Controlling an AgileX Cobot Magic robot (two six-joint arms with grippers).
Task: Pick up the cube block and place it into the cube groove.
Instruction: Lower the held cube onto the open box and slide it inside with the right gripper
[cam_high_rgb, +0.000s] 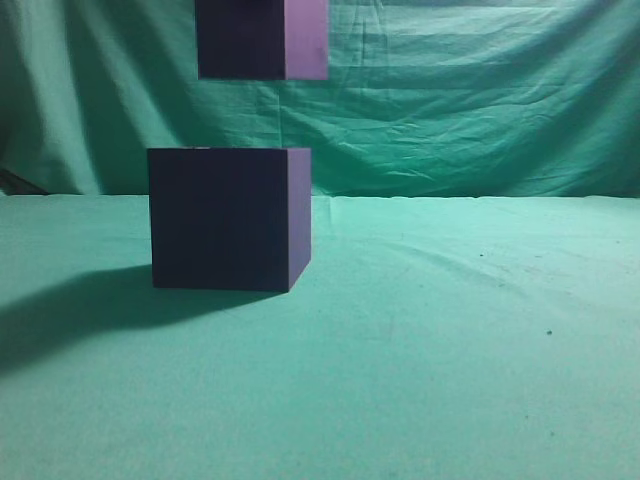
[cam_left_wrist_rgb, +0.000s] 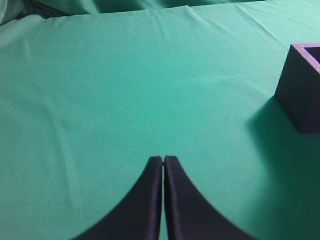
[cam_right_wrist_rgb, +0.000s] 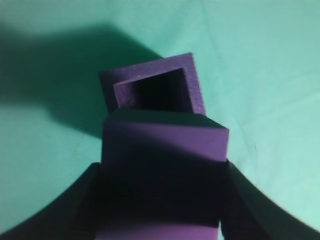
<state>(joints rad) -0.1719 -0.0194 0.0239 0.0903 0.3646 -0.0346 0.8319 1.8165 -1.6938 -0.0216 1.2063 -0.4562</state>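
Note:
The cube block (cam_high_rgb: 262, 40), small and dark purple, hangs in the air at the top of the exterior view, above the cube groove (cam_high_rgb: 228, 218), a larger dark purple box standing on the green cloth. In the right wrist view my right gripper (cam_right_wrist_rgb: 162, 200) is shut on the cube block (cam_right_wrist_rgb: 165, 150), its fingers on both sides. The cube groove (cam_right_wrist_rgb: 195, 90) lies below and just beyond it, its square opening facing up. My left gripper (cam_left_wrist_rgb: 163, 161) is shut and empty above bare cloth. The cube groove (cam_left_wrist_rgb: 300, 95) shows at the right edge of the left wrist view.
A green cloth (cam_high_rgb: 450, 330) covers the table and hangs as a backdrop behind. The cube groove throws a dark shadow to its left.

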